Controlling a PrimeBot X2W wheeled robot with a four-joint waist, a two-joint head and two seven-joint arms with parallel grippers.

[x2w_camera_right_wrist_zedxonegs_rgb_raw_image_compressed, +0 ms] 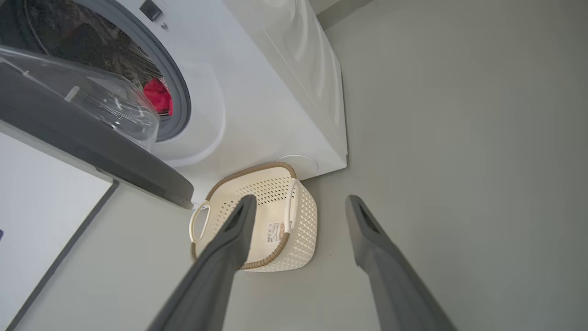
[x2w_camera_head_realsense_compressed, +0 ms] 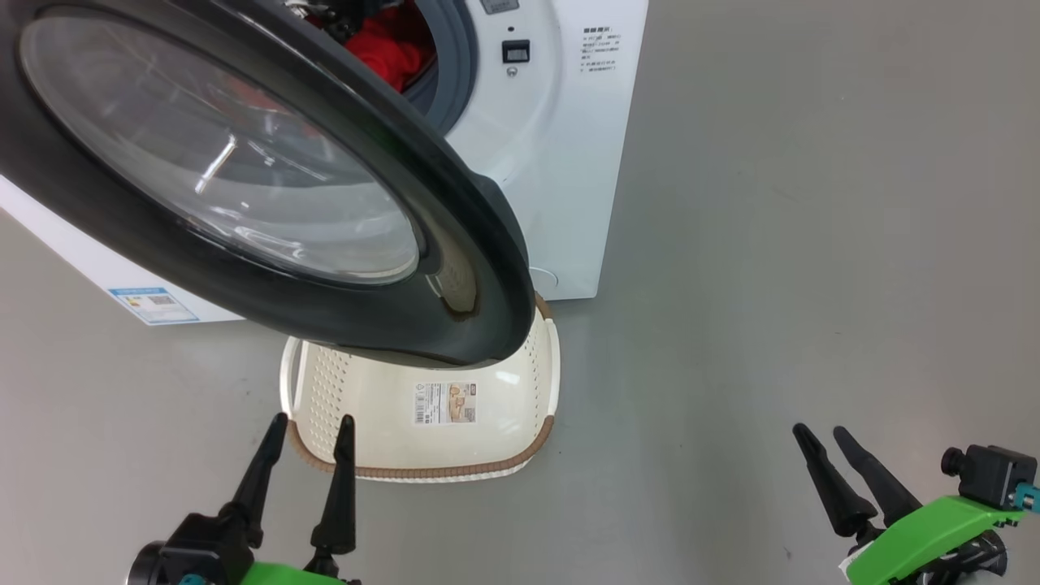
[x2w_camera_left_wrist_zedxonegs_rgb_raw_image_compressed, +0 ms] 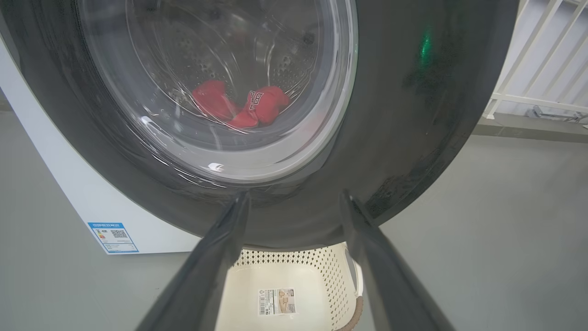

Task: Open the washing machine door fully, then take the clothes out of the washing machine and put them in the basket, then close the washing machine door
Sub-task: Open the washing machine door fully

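The washing machine door (x2w_camera_head_realsense_compressed: pixel 455 236) stands partly swung out from the white washing machine (x2w_camera_head_realsense_compressed: pixel 561 162), its black rim (x2w_camera_left_wrist_zedxonegs_rgb_raw_image_compressed: pixel 413 115) hanging over the basket. Red clothes (x2w_camera_head_realsense_compressed: pixel 390 49) lie in the drum, seen through the glass as clothes (x2w_camera_left_wrist_zedxonegs_rgb_raw_image_compressed: pixel 243 108) and past the gasket as clothes (x2w_camera_right_wrist_zedxonegs_rgb_raw_image_compressed: pixel 158 95). The cream basket (x2w_camera_head_realsense_compressed: pixel 536 382) sits on the floor under the door, with a sticker on its bottom; basket (x2w_camera_left_wrist_zedxonegs_rgb_raw_image_compressed: pixel 330 276), basket (x2w_camera_right_wrist_zedxonegs_rgb_raw_image_compressed: pixel 303 220). My left gripper (x2w_camera_head_realsense_compressed: pixel 313 422) is open just before the basket's near rim, left gripper (x2w_camera_left_wrist_zedxonegs_rgb_raw_image_compressed: pixel 294 197) pointing at the door's lower rim. My right gripper (x2w_camera_head_realsense_compressed: pixel 821 432) is open over bare floor, right gripper (x2w_camera_right_wrist_zedxonegs_rgb_raw_image_compressed: pixel 298 200) empty.
Grey floor (x2w_camera_head_realsense_compressed: pixel 772 244) stretches right of the machine. A white railing (x2w_camera_left_wrist_zedxonegs_rgb_raw_image_compressed: pixel 537 69) stands beyond the door in the left wrist view. A white panel with a dark edge (x2w_camera_right_wrist_zedxonegs_rgb_raw_image_compressed: pixel 41 216) lies at the left of the right wrist view.
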